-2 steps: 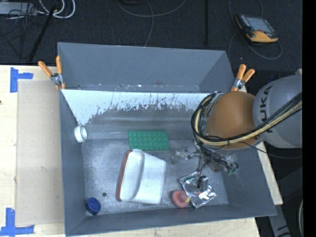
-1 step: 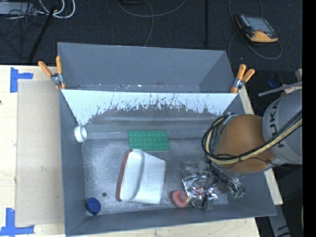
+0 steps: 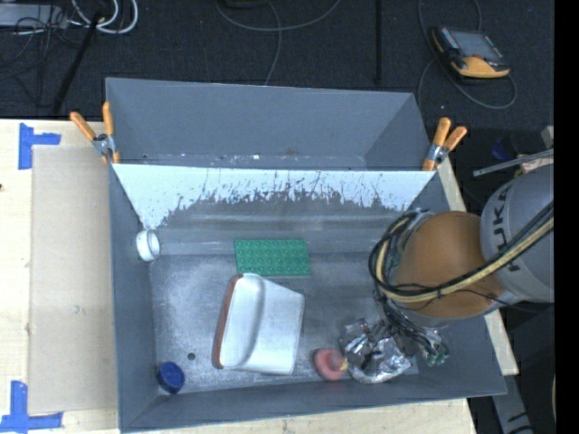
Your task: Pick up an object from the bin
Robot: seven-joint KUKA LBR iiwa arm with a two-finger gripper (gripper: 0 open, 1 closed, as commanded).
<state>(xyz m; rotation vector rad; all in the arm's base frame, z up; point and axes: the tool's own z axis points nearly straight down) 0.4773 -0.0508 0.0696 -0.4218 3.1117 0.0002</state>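
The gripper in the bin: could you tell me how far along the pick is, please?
Done: the gripper is low in the bin's near right corner. In hand: it sits beside a small pink lump, with no grasp visible. Left: gripping and lifting; the green studded plate and white tub lie apart.

Green plate — white tub, blue cap

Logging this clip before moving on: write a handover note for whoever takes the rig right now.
Claw: low in the near right corner of the bin, beside a small pink round thing; I see nothing held.
Elsewhere: white tub mid-bin, green studded plate behind it, blue cap in near left corner, white cylinder at left wall.
Done: nothing lifted. Left: grasp and lift.
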